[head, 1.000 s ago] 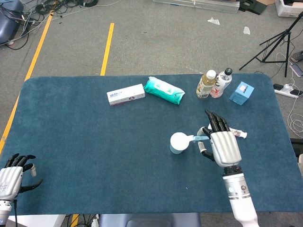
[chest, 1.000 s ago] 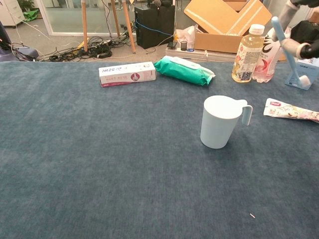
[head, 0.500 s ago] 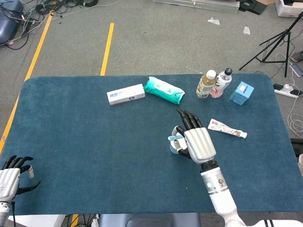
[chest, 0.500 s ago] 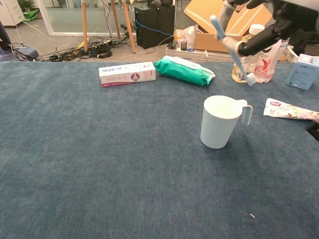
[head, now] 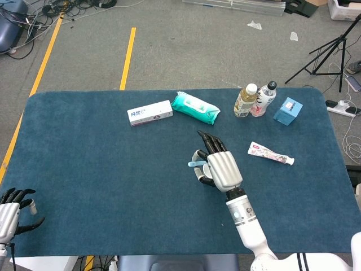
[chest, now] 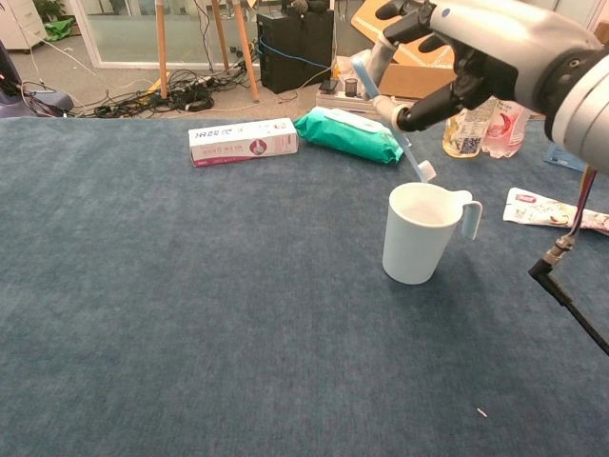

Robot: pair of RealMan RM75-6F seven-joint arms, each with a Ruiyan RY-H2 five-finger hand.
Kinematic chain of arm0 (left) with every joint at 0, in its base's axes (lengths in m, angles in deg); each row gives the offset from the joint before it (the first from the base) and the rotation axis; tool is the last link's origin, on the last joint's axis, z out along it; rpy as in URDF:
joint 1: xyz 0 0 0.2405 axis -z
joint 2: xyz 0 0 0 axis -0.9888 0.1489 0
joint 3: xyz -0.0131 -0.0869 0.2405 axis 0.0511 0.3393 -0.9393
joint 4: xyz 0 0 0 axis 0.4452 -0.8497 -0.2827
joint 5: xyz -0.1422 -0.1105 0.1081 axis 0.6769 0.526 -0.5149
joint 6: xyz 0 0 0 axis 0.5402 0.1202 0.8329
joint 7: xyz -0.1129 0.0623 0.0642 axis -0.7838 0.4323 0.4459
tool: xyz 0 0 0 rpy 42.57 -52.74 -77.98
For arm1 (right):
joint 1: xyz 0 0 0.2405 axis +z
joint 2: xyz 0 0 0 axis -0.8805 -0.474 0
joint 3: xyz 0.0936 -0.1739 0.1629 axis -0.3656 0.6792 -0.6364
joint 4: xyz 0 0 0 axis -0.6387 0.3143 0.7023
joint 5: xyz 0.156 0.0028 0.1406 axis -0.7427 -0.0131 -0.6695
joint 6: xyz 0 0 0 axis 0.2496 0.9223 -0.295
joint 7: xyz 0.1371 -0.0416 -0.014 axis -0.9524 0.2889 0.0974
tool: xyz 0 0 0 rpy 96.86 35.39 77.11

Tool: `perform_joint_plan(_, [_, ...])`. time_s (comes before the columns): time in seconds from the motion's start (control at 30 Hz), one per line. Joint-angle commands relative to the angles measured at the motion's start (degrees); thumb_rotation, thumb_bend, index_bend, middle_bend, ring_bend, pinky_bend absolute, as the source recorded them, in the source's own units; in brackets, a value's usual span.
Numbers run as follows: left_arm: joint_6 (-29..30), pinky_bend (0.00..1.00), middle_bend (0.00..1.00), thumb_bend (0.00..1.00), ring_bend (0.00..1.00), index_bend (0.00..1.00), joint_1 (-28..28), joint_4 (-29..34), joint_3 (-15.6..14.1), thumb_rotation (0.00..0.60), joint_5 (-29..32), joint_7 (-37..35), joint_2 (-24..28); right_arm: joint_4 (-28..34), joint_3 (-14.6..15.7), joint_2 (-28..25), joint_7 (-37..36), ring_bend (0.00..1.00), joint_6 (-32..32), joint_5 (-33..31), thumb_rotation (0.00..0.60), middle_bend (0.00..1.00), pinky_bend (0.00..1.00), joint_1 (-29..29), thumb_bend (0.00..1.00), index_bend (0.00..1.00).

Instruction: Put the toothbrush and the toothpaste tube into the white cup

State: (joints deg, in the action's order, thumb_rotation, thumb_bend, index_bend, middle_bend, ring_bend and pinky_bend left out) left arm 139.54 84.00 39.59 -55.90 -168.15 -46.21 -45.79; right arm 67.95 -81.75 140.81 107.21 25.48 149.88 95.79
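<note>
Head view steeply down from above, chest view low across the same table (chest: 190, 333)

Right hand (head: 221, 169): silver ribbed back, black fingers, white forearm with a green-lit ring. Left hand (head: 11, 210): the same silver-and-black build was seen.

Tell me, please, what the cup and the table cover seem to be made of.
The cup looks like smooth plastic: white, matte, thin-walled, with a moulded handle; ceramic cannot be ruled out. The table cover looks like dark blue felt or short-pile fabric: its surface is fuzzy, mottled and without shine.
</note>
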Motion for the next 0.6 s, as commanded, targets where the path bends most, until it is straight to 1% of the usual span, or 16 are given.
perform_joint_plan(0.03, [0.08,0.11,0.27,0.15,0.21,0.63,-0.06,-0.13,0.01,0.600,-0.05,-0.14,0.00,-2.94,0.47,1.78,-4.33,0.00,-0.69,1.79,0.600,0.05,0.11,0.23,0.37,0.60])
perform_joint_plan(0.27, [0.03,0.11,0.27,0.15,0.21,0.64,-0.17,-0.30,0.01,0.600,-0.03,-0.34,0.07,-5.82,1.55,2.88,-11.85,0.00,-1.86,4.13,0.600,0.05,0.11,-0.28,0.37,0.60])
perform_joint_plan(0.6, [0.01,0.11,0.27,0.15,0.21,0.63,-0.22,-0.34,0.05,0.600,-0.11,-0.39,0.08,-7.39,3.21,2.88,-15.20,0.00,-2.02,5.31,0.600,0.05,0.11,-1.49,0.37,0.60])
